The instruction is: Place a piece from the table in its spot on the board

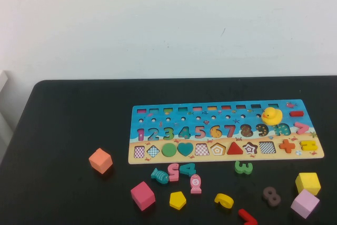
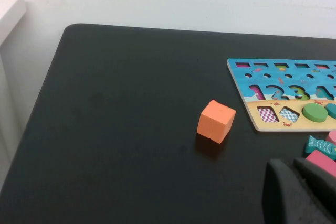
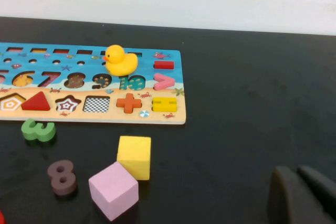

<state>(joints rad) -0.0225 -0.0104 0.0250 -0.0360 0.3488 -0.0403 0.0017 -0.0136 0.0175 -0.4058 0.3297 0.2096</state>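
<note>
The piece, a small flat yellow pentagon point(image 1: 177, 199), lies on the black table point(image 1: 63, 114) in front of the board, between a pink cube point(image 1: 142, 195) and a pink fish point(image 1: 195, 183). The long board point(image 1: 138, 122) lies mid-table; its sandy strip has an empty pentagon slot point(image 1: 218, 149), which also shows in the right wrist view point(image 3: 10, 102). Neither gripper shows in the high view. My left gripper point(image 2: 291, 163) is shut and empty, above the table near the pink cube point(image 2: 323, 161). My right gripper point(image 3: 295, 171) is shut and empty, to the right of the cubes.
An orange cube point(image 1: 100, 160) sits left of the board. A yellow cube point(image 1: 307, 183) and a lilac cube point(image 1: 305, 203) sit at the front right. A rubber duck point(image 1: 271, 115) stands on the board. Loose numbers and a teal fish point(image 1: 159, 175) lie along the front.
</note>
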